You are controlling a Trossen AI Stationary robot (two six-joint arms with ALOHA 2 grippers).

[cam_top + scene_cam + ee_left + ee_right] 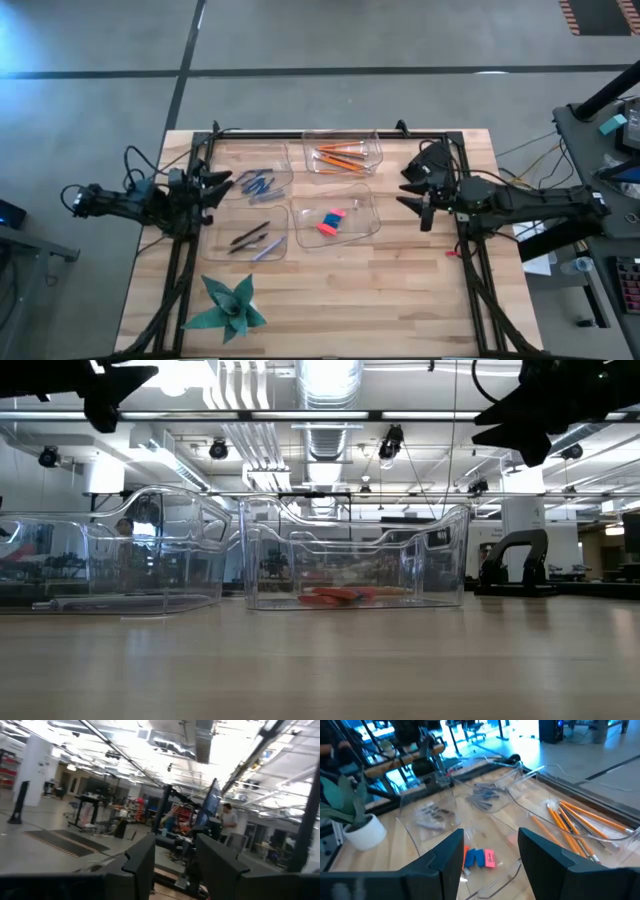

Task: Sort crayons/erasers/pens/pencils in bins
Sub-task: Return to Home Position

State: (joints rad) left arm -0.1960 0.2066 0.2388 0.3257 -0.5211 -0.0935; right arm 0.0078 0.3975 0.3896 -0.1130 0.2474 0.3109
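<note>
Everything looks sorted: pencils [340, 156] in the bin [376, 145] at 12 o'clock, crayons [256, 184] at 10, pens [249, 239] at 8, erasers [331, 221] near centre. Best now to keep both arms high and clear of the trays. Left gripper [218, 186] at 9 o'clock, fingers parted, holding nothing. Right gripper [415, 188] at 3, fingers spread, also holding nothing.

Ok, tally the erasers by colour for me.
red eraser: 1
blue eraser: 2
pink eraser: 1
Total: 4, all in one bin
</note>
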